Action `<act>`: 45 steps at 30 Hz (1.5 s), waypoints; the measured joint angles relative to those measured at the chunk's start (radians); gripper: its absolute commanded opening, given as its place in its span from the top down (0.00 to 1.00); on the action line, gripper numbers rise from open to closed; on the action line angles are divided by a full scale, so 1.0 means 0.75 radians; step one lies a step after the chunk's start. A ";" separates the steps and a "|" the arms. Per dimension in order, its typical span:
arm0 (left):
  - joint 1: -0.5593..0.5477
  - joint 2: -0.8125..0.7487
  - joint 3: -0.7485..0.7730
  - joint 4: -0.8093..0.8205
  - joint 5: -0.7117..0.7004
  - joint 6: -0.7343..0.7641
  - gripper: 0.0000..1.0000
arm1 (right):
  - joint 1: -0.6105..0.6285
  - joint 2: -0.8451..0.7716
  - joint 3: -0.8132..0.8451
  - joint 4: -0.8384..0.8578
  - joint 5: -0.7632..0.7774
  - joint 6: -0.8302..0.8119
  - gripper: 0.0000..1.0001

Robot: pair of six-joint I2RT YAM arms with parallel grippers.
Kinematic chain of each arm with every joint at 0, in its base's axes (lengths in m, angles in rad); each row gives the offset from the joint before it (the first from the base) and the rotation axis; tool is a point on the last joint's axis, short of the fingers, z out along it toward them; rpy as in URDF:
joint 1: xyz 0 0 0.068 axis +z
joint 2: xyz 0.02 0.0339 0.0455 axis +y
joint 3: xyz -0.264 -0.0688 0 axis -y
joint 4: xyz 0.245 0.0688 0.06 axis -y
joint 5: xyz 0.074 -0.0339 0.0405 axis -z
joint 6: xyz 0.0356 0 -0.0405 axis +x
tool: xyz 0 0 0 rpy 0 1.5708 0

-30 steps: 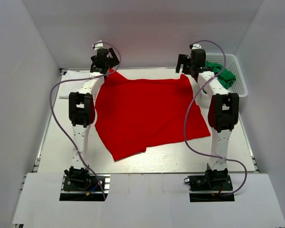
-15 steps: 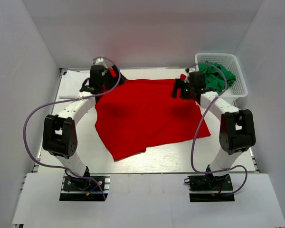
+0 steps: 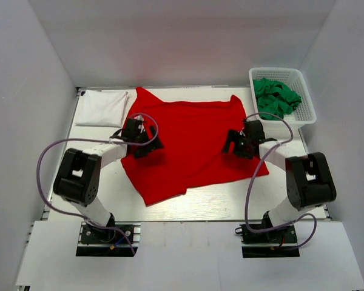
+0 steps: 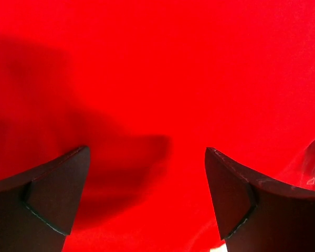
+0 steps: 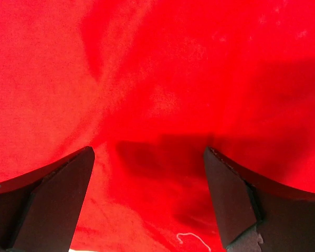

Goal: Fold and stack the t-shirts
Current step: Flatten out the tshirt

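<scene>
The red t-shirt (image 3: 188, 142) lies spread as a sheet across the middle of the table. My left gripper (image 3: 147, 143) is open and low over its left edge; the left wrist view shows only red cloth (image 4: 163, 79) between the dark fingertips (image 4: 58, 194). My right gripper (image 3: 233, 143) is open and low over the shirt's right side; red cloth (image 5: 157, 79) fills its view between the fingertips (image 5: 231, 199). A folded white t-shirt (image 3: 102, 108) lies at the back left. Green t-shirts (image 3: 278, 97) are bunched in the basket.
The white plastic lattice basket (image 3: 308, 112) stands at the back right corner. White walls enclose the table on three sides. A short white thread (image 5: 191, 239) lies on the red cloth near my right fingers.
Both arms have swung down and toward the near side from the shirt's back corners. The back corners still lie flat. Both grippers sit low over the shirt's sides.
</scene>
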 measured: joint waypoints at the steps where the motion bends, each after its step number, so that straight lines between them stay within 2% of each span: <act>1: 0.000 -0.038 -0.036 -0.003 -0.002 -0.010 0.00 | 0.002 -0.026 -0.040 0.020 -0.013 0.016 0.10; 7: 0.001 -0.263 -0.262 -0.055 -0.001 -0.078 0.00 | 0.056 -0.271 -0.292 0.080 -0.103 0.107 0.10; 14: 0.001 -0.499 -0.341 -0.487 -0.088 -0.131 0.00 | 0.158 -0.664 -0.458 -0.318 -0.196 0.171 0.10; 19: 0.001 -0.652 -0.318 -0.805 -0.197 -0.196 0.00 | 0.241 -0.797 -0.391 -0.598 -0.187 0.154 0.10; 23: 0.001 -0.627 -0.136 -0.790 -0.246 -0.189 0.00 | 0.254 -0.638 -0.094 -0.667 -0.054 0.073 0.10; 27: -0.005 -0.507 0.010 -0.563 -0.199 -0.139 0.00 | 0.252 -0.463 0.120 -0.505 0.068 0.054 0.10; 31: -0.038 -0.280 0.112 -0.409 -0.143 -0.117 0.00 | 0.241 -0.200 0.266 -0.406 0.150 0.100 0.10; 37: -0.101 -0.059 0.125 -0.306 -0.101 -0.105 0.00 | 0.212 0.166 0.468 -0.341 0.236 0.134 0.10; 45: -0.124 0.012 0.117 -0.266 -0.089 -0.105 0.00 | 0.155 0.506 0.733 -0.294 0.314 0.132 0.10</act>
